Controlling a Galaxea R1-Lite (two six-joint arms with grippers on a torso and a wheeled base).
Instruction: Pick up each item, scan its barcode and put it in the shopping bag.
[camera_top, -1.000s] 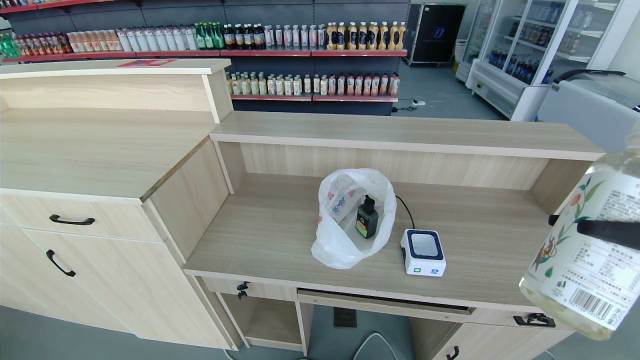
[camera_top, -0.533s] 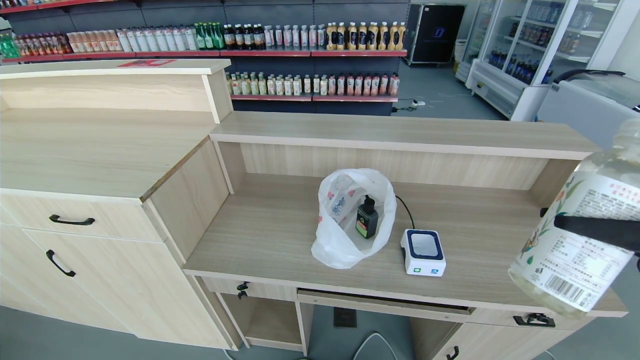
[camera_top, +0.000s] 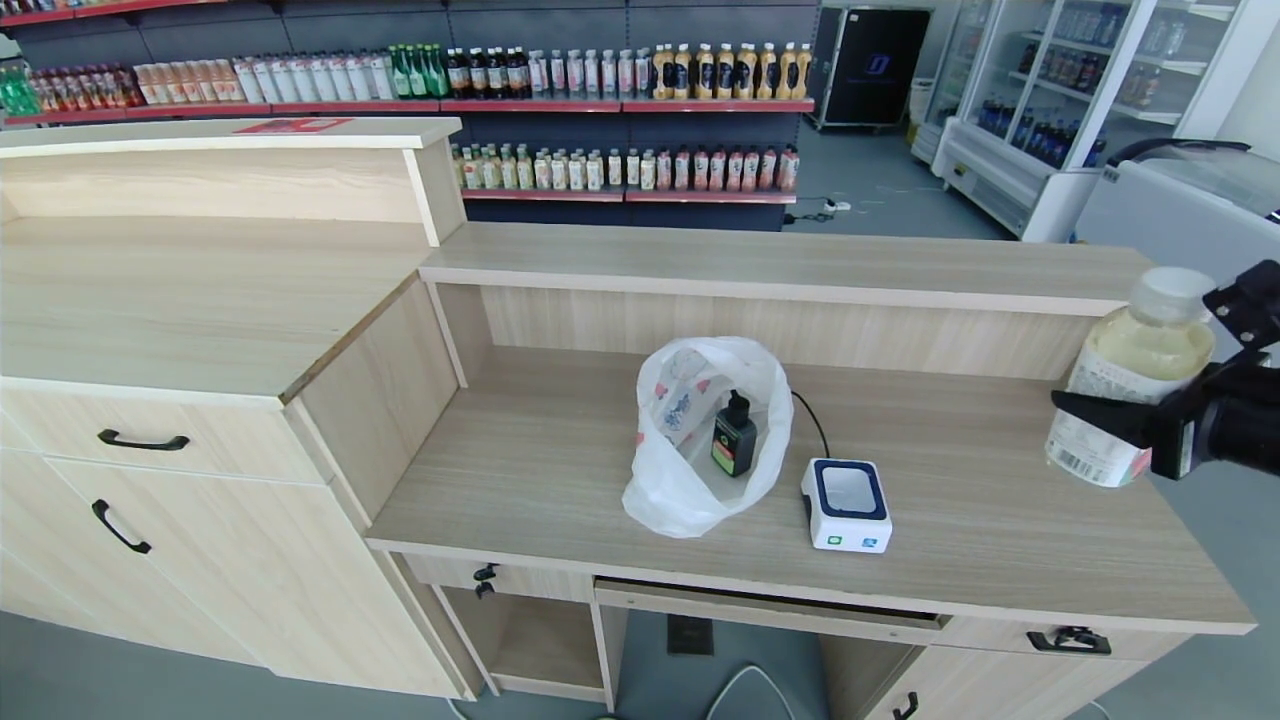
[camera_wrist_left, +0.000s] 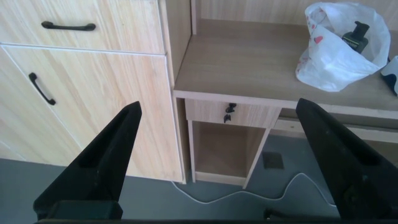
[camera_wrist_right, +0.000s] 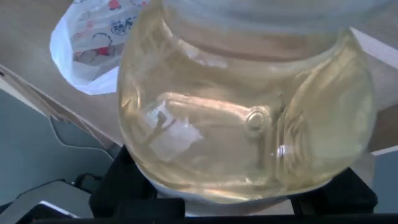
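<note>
My right gripper (camera_top: 1110, 415) is shut on a clear bottle (camera_top: 1130, 385) of pale yellow drink with a white cap and a printed label, held upright above the counter's right end. Seen up close, the bottle (camera_wrist_right: 249, 106) has the white shopping bag (camera_wrist_right: 87, 43) behind it. That bag (camera_top: 705, 440) stands open on the middle of the counter with a small dark bottle (camera_top: 734, 437) inside. Just right of it sits a white barcode scanner (camera_top: 846, 504) with a blue-framed window. My left gripper (camera_wrist_left: 217, 168) hangs open, low beside the cabinet, apart from the bag (camera_wrist_left: 339, 46).
The wooden counter (camera_top: 980, 520) has a raised back ledge and a higher cabinet (camera_top: 200, 300) on the left with drawers. The scanner's black cable runs behind the bag. Drink shelves and fridges stand in the shop behind.
My right gripper has carried the bottle away from the camera and down, from close at the right edge to above the counter's right end, and turned it upright.
</note>
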